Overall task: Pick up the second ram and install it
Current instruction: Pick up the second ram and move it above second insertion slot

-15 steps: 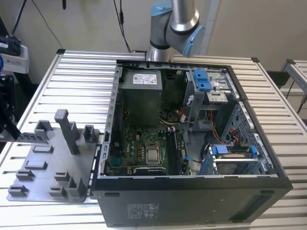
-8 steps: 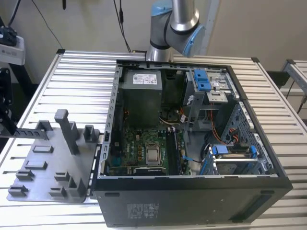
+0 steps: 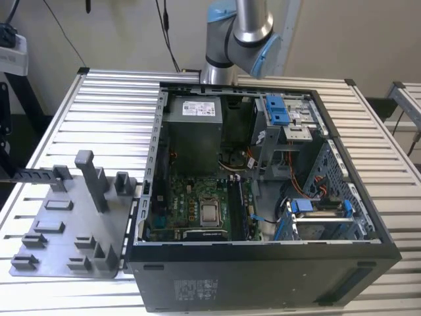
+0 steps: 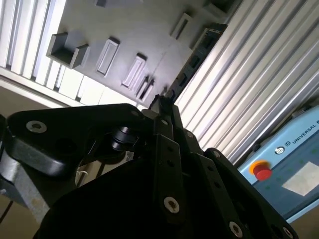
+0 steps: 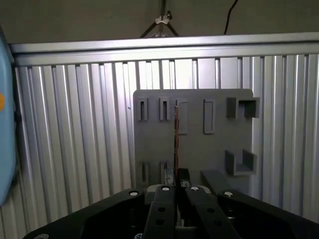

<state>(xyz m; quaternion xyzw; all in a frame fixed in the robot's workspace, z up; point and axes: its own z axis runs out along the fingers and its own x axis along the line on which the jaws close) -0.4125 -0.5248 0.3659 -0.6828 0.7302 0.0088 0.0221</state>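
Soft, even room light fills the exterior view; the bench point(image 3: 66, 112) slats shine pale, while the open computer case point(image 3: 263, 276) is shaded inside. In the second wrist view the hand point(image 4: 162, 99) is near-black and soft against glaring slats. In the first wrist view the second ram point(image 5: 175, 134), gripped edge-on, glints brown; the far rail point(image 5: 159, 47) is blown out.

grey tray point(image 3: 79, 220) on slatted table point(image 3: 105, 112) | open computer case point(image 3: 263, 276) just beside tray
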